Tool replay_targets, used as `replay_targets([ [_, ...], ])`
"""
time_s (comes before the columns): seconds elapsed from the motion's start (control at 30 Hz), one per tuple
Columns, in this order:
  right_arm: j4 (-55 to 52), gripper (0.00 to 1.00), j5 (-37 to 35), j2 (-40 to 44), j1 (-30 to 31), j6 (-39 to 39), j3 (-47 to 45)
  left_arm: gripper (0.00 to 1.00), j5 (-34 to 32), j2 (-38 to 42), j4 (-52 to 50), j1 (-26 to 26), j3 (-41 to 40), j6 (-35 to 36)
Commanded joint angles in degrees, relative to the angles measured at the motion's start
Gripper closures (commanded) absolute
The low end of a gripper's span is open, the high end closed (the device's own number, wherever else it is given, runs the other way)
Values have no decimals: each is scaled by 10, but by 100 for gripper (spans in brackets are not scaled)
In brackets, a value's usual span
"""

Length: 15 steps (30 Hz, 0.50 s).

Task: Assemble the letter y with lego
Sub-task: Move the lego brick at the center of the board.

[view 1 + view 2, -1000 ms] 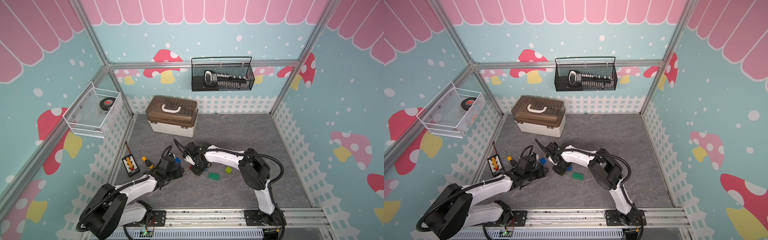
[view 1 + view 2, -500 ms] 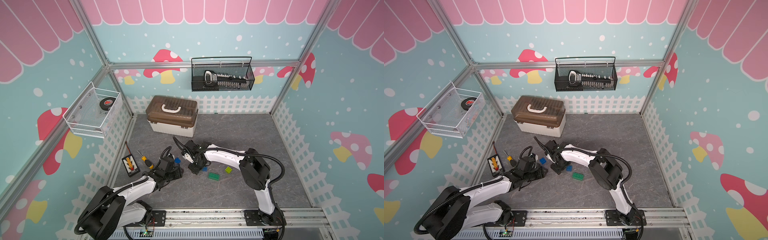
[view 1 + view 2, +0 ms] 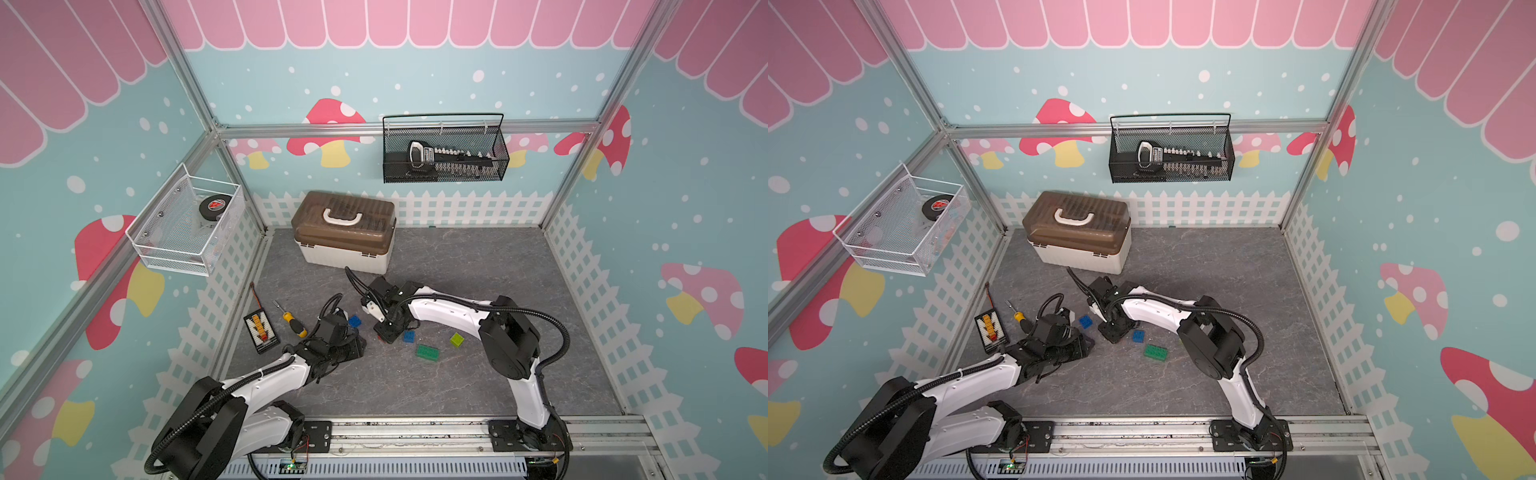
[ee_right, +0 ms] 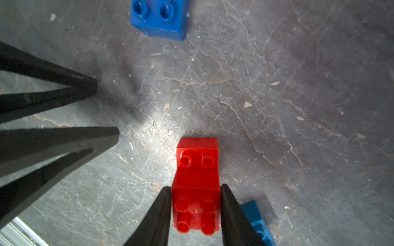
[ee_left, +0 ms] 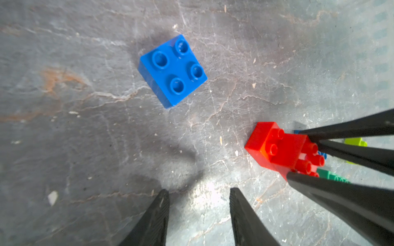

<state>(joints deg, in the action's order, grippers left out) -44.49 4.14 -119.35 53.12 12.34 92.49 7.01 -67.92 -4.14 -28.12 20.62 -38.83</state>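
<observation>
We log the right claw (image 4: 196,187) closing on two joined red bricks (image 4: 197,166) standing on the grey floor (image 3: 478,257), left of centre. The left claw (image 5: 199,190) is part-open, empty, near a blue brick (image 5: 172,70). A second blue brick (image 3: 409,336), dark green brick (image 3: 427,353) and lime brick (image 3: 456,339) lie loose to their right.

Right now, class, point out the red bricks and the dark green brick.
red bricks (image 4: 196,179): right wrist view, face between the stud rows.
dark green brick (image 3: 427,352): in a top view, studded top.

Red bricks (image 4: 196,170), blue brick (image 5: 172,70): smooth glossy plastic. Floor (image 5: 85,127): matt grey, stone-veined, lightly scuffed. Wall basket (image 3: 444,176): matt black metal mesh.
</observation>
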Motion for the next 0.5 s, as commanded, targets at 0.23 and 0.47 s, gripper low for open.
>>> replay_targets([
  [0.23, -25, 69, -16, -37, -4, -10, 21, 53, -15, 12, -7, 4, -9, -13],
  [0.47, -26, 69, -47, -19, -37, -10, 31, 52, -5, 18, -8, 4, -8, -13],
])
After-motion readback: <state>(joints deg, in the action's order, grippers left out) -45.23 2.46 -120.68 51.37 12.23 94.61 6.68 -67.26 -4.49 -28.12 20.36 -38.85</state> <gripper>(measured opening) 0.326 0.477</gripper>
